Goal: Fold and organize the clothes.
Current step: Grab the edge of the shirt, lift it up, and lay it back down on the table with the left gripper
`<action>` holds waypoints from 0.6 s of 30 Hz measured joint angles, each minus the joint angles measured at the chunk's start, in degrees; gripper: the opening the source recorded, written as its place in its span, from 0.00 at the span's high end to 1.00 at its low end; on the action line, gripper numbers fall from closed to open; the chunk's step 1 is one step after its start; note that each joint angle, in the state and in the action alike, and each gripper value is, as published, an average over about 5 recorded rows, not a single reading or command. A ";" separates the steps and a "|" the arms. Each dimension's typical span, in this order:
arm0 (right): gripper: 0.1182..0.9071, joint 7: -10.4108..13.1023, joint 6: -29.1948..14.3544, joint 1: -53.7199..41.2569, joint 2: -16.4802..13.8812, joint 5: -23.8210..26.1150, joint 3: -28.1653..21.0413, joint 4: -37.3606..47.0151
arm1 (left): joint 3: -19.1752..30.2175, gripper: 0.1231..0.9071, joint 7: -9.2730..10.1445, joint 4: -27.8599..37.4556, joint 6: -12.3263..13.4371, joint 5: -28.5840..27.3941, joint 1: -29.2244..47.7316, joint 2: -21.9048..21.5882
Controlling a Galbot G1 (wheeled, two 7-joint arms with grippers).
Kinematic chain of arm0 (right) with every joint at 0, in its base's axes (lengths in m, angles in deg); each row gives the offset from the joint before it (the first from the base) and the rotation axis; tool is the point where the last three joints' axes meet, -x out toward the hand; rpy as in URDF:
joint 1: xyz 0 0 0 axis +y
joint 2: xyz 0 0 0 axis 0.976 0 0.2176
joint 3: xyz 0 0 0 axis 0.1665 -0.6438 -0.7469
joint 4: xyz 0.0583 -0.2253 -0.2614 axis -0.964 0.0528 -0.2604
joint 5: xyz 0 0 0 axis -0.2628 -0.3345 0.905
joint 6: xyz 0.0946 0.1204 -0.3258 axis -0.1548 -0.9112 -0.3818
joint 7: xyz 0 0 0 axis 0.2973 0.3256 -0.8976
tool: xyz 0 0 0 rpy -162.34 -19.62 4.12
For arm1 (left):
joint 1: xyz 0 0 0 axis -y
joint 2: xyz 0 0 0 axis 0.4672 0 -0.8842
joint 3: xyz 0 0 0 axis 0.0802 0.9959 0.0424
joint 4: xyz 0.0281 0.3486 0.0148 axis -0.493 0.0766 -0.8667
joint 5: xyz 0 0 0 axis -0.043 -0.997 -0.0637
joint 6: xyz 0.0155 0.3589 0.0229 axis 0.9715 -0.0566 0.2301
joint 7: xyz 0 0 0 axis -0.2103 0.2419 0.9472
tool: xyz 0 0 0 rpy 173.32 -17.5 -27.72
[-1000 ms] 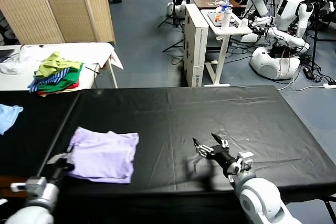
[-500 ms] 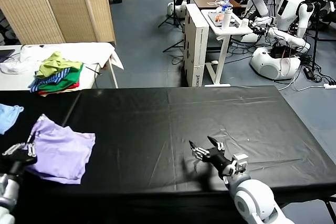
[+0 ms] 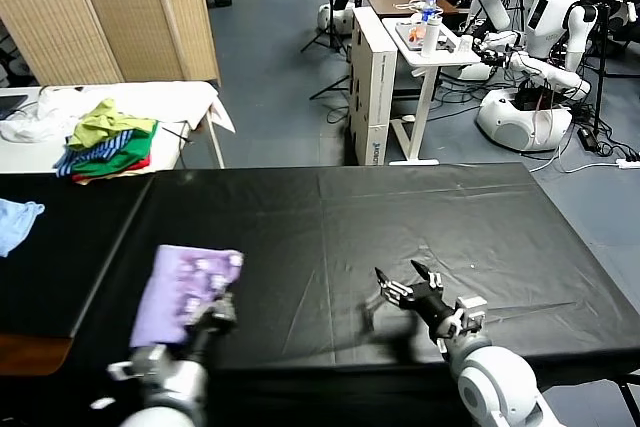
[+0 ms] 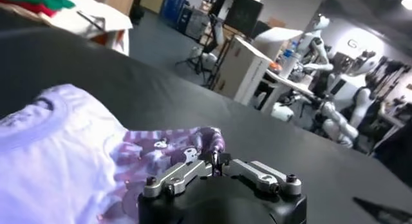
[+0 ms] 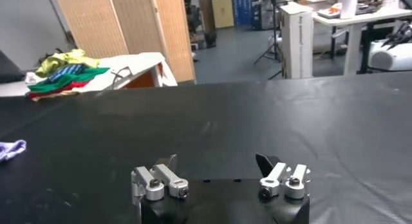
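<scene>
Clothes [image 3: 185, 282] are lying near the tabletop's [image 3: 420, 207] front left edge, the left gripper [image 3: 218, 309] pinching them closed. Right gripper [image 3: 412, 282] is hovering low, spread wide, empty.

A garment pile [image 3: 103, 147] lies on a white table [image 3: 190, 97] beside a folding screen [image 3: 120, 12]

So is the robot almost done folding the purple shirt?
Partly. The lilac T-shirt is only partly folded with its print showing. The left tool is shut on its edge, mid-fold. The right tool waits open above the black table. Tidying it away is left.
</scene>
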 joint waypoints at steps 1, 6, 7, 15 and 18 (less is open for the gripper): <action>0.00 0.00 0.02 0.07 0.08 0.12 -0.02 -0.04 | 2.20 0.93 0.12 0.42 0.05 -0.37 0.54 1.29; 0.00 0.00 0.22 -0.08 0.24 0.47 -0.79 0.10 | 8.93 0.93 1.01 3.44 0.10 -1.26 3.74 6.55; 0.00 0.00 0.33 -0.23 0.26 0.36 -1.06 0.15 | 9.49 0.93 1.04 4.05 0.02 -1.31 4.35 7.27; 0.00 0.20 1.77 -2.38 0.39 -1.19 -4.69 1.17 | 12.35 0.60 -1.20 5.39 -0.75 -4.34 5.31 8.77; 0.00 1.92 3.68 -3.41 0.58 -4.87 -6.64 0.95 | 12.90 0.33 -2.53 4.48 -0.38 -6.51 4.89 8.70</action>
